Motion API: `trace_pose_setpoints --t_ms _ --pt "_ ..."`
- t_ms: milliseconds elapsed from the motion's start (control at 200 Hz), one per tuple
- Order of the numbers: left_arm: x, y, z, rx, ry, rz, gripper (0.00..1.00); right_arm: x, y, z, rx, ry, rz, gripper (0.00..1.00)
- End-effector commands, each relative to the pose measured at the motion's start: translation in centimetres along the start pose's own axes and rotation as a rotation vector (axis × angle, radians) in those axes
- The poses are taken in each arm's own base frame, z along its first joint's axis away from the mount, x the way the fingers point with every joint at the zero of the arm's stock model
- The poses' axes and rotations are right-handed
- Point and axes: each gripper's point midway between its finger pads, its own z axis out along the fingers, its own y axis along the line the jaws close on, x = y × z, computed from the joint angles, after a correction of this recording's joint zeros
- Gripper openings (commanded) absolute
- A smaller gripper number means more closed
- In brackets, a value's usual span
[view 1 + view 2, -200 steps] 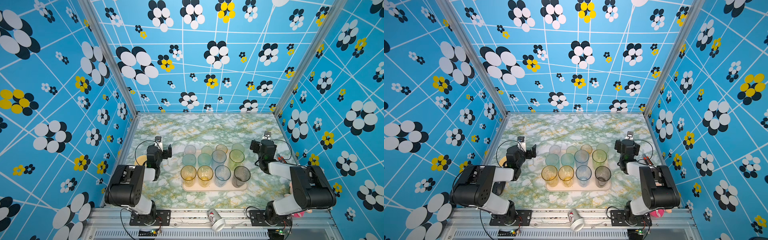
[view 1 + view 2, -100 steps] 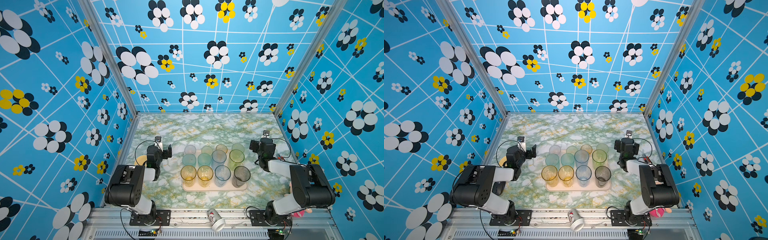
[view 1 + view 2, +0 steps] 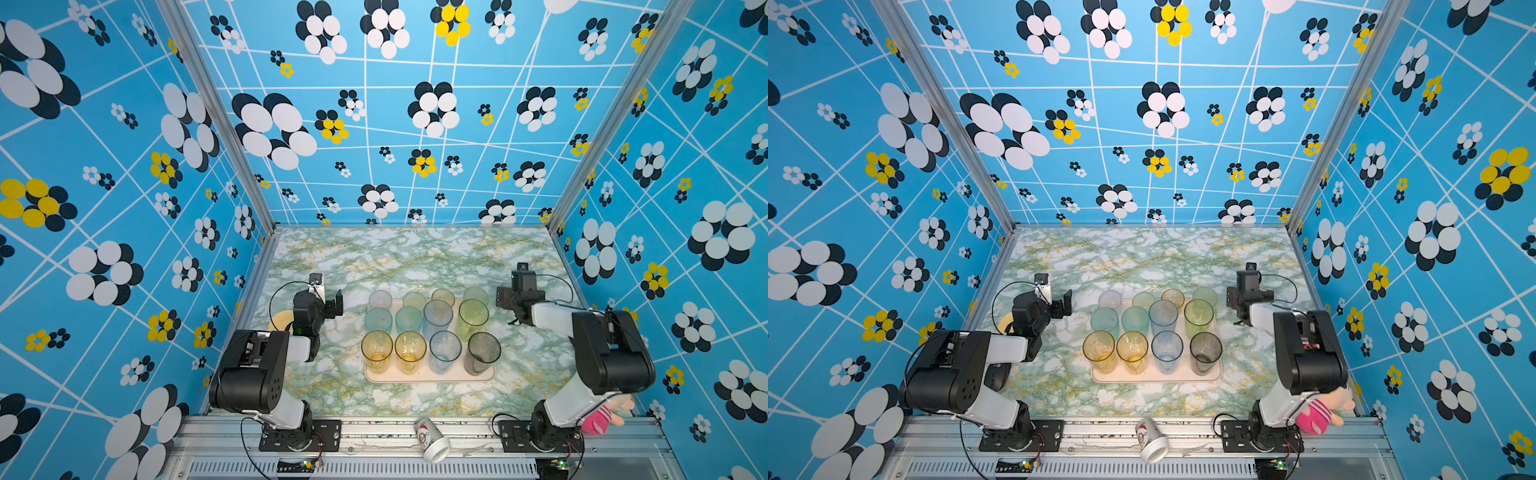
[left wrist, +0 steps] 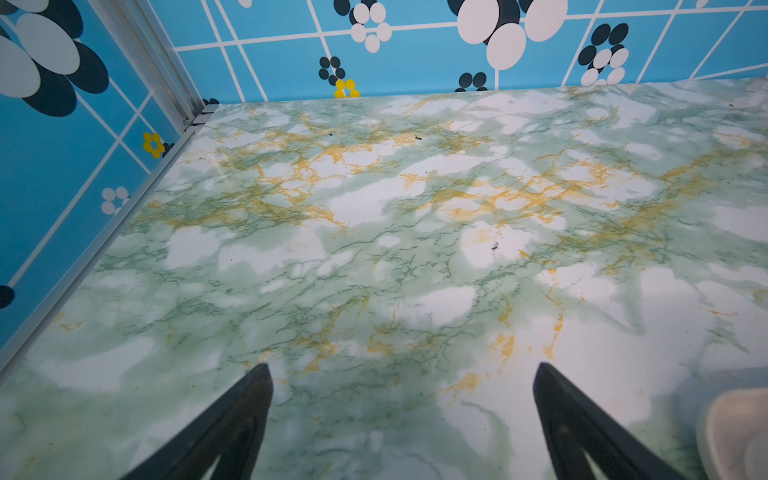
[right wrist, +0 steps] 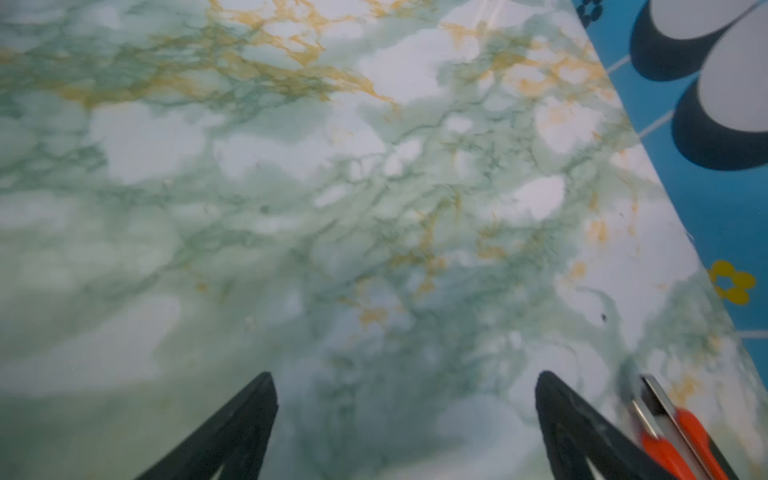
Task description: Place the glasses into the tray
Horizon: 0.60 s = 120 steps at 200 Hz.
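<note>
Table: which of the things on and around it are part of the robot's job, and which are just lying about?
Job: glasses, tray.
Lying about: white paper cup, pink plush toy, pale-yellow dish, orange-handled tool.

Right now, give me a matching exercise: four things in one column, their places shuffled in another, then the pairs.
Things:
1. grey glass
2. paper cup
3. yellow dish
4. pink toy

Places:
A. lying on the front rail
B. by the left edge of the table
C. beside the right arm's base
D. front right corner of the tray

Pairs: 1-D; 2-A; 3-B; 4-C
</note>
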Motion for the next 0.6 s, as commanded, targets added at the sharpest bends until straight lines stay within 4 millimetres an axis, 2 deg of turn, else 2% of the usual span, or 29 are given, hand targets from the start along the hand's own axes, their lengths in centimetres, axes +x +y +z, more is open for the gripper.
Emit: trace_pose_setpoints --t_ms 0,90,130,215,595 --pt "-1.1 0.4 0.3 -0.006 -0.022 -0.013 0.99 -5.0 0.6 -2.0 -0.081 -0.280 0.087 0.99" --pt "-1.1 0.4 0.3 -0.008 -0.023 -0.013 0.99 -3.7 1.2 -2.9 -0.141 -0.354 0.082 0.99" --pt "-1.1 0.4 0.3 -0.007 -0.022 -0.013 0.99 -4.0 2.4 -3.2 -0.203 -0.426 0.051 0.99" --pt "-1.1 0.4 0.3 -0.007 -0.022 -0.013 0.99 -3.9 2.2 -3.0 -0.194 -0.378 0.059 0.99" --pt "-1.0 0.4 0.3 -0.008 -0.021 -0.013 0.99 -4.0 1.9 -3.1 -0.170 -0.417 0.065 0.99"
